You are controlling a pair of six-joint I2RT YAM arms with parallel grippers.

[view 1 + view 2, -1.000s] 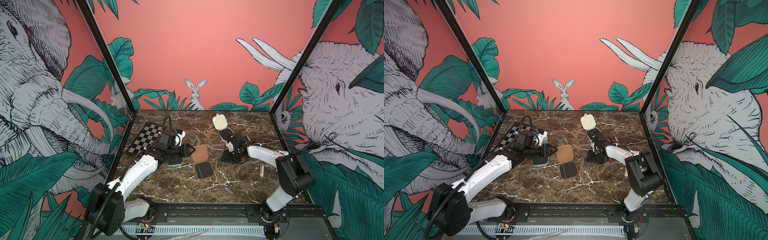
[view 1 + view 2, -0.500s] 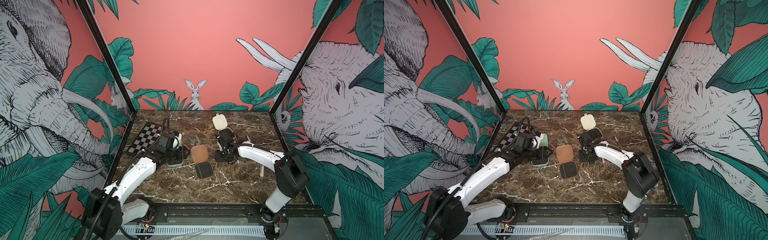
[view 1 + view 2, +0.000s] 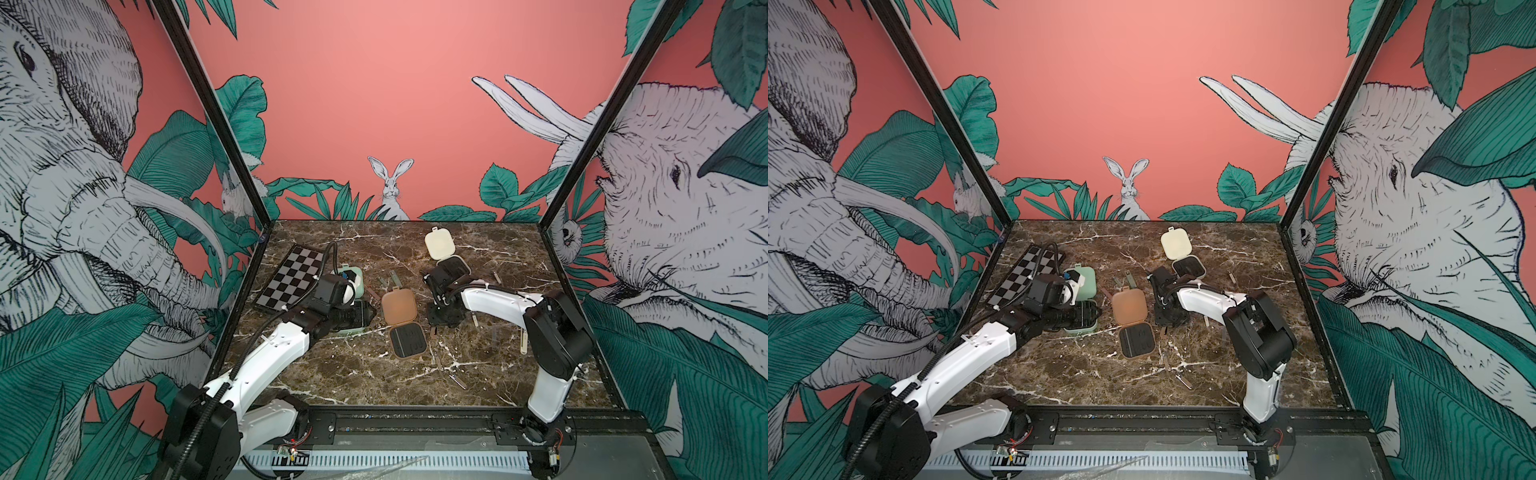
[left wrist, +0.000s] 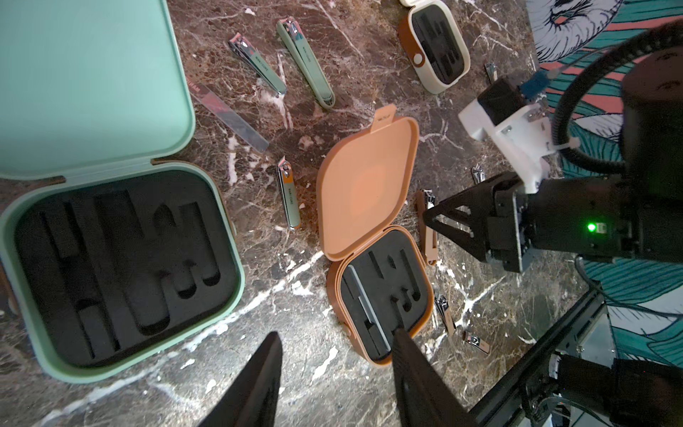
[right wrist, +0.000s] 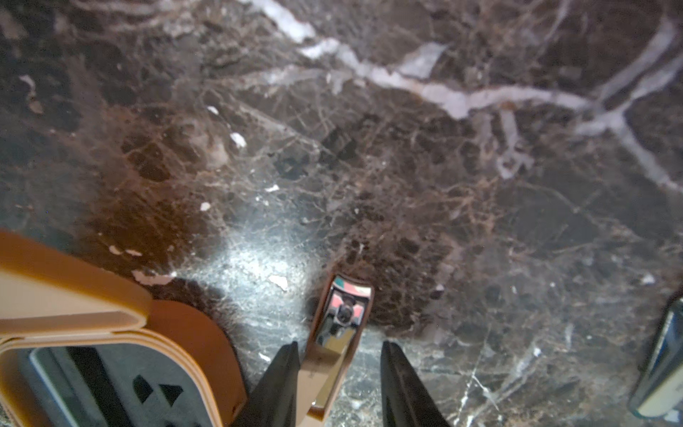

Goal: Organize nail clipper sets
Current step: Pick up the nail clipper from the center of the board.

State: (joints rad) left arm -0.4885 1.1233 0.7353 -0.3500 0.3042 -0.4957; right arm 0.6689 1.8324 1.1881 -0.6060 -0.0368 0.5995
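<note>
Three opened cases lie on the marble: mint green (image 4: 118,266), brown (image 4: 364,192) and cream (image 4: 439,48). In both top views the brown case (image 3: 400,307) (image 3: 1128,309) is in the middle, with the mint case (image 3: 357,282) to its left and the cream case (image 3: 439,245) behind it on the right. Mint clippers (image 4: 306,63) and a file (image 4: 229,111) lie loose between the cases. My right gripper (image 5: 340,344) is low over the marble beside the brown case (image 5: 74,307). Its jaws straddle a brown clipper (image 5: 343,314); one finger touches it and a gap remains at the other. My left gripper (image 4: 337,332) hangs open and empty near the brown case's base.
A black-and-grey checkerboard (image 3: 291,282) lies at the back left, beside the left arm. Small clippers (image 4: 476,342) lie in front of the brown case, and a cream tool (image 3: 523,340) lies near the right arm's elbow. Printed walls close three sides; a black rail (image 3: 415,419) runs along the front.
My right gripper has moved left from the cream case's base toward the brown case and down over the brown clipper, and its jaws have narrowed. The left arm has drawn back toward the front left, uncovering the mint case's lid.
</note>
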